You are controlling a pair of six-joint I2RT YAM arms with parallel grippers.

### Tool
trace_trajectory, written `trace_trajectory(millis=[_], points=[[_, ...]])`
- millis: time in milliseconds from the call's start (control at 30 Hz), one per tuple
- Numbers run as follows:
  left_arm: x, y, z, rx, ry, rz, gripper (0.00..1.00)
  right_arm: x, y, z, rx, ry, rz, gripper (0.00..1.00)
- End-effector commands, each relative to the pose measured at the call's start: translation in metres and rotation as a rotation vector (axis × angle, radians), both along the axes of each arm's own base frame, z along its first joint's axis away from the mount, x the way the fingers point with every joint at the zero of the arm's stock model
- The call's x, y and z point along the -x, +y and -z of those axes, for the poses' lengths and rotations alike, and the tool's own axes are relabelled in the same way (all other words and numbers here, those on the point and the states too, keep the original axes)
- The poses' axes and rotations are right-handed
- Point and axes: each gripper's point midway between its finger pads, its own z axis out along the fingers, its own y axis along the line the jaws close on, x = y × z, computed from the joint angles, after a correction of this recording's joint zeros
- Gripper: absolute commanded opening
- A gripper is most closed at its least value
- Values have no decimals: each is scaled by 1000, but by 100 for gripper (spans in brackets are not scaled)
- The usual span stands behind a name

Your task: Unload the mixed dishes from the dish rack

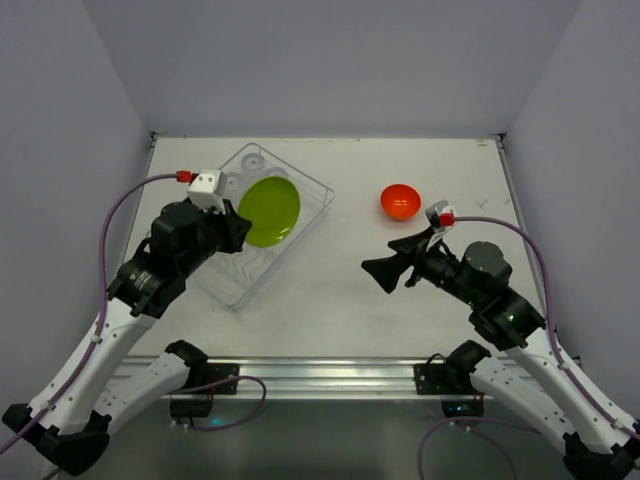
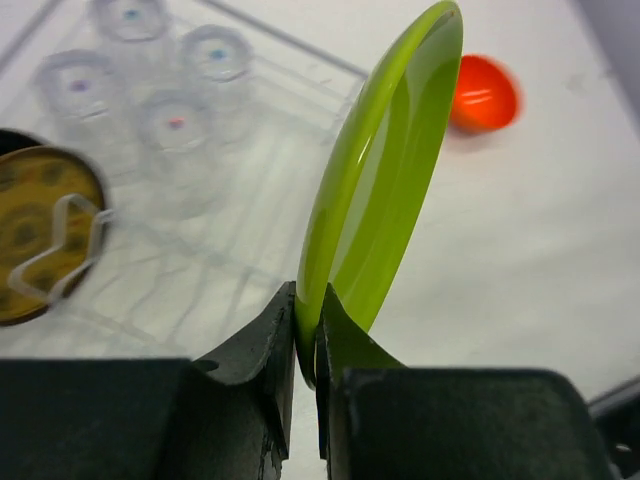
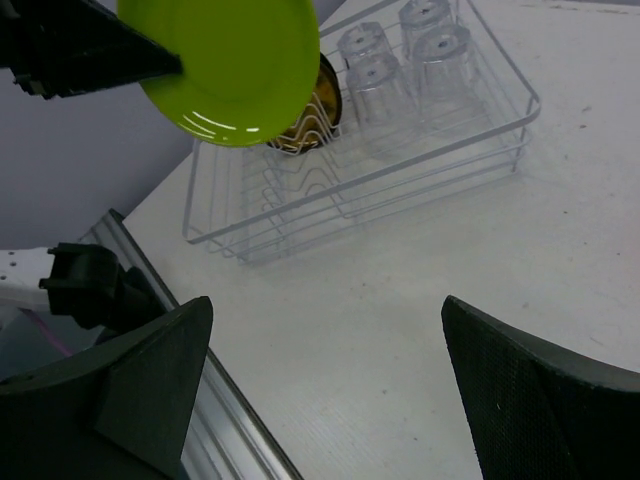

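Observation:
The silver wire dish rack (image 1: 236, 294) lies at the left of the table. My left gripper (image 1: 240, 232) is shut on the rim of the round plate (image 1: 270, 210) and holds it on edge above the rack, its yellow-green face showing. In the left wrist view the fingers (image 2: 270, 345) pinch the plate (image 2: 385, 180). Several clear tumblers (image 2: 176, 125) stand upside down in the rack's far end (image 3: 385, 75). The orange bowl (image 1: 400, 201) sits on the table right of the rack. My right gripper (image 1: 385, 270) is open and empty over bare table.
A dark round disc with a yellowish pattern (image 2: 35, 235) sits among the rack's tines, also visible behind the plate in the right wrist view (image 3: 318, 110). A metal rail (image 1: 320, 372) runs along the near table edge. Grey walls enclose the table.

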Motion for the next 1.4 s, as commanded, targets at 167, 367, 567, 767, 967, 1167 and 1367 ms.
trace_trajectory(millis=[167, 367, 567, 767, 967, 1167, 1367], points=[[53, -110, 30, 607, 145, 478, 0, 9, 28, -15, -117, 51, -129, 97], [81, -120, 60, 795, 198, 591, 0, -13, 26, 24, 9, 184, -36, 92], [96, -121, 83, 833, 275, 623, 0, -5, 53, 50, 59, 313, -192, 69], [92, -116, 103, 827, 332, 533, 0, -6, 63, 55, 68, 343, -230, 55], [92, -116, 100, 835, 338, 528, 0, -11, 65, 59, 72, 336, -214, 36], [88, -115, 110, 812, 356, 491, 0, -16, 76, 58, 42, 334, -241, 28], [91, -116, 98, 821, 305, 539, 0, -22, 81, 56, -2, 337, -227, 16]])
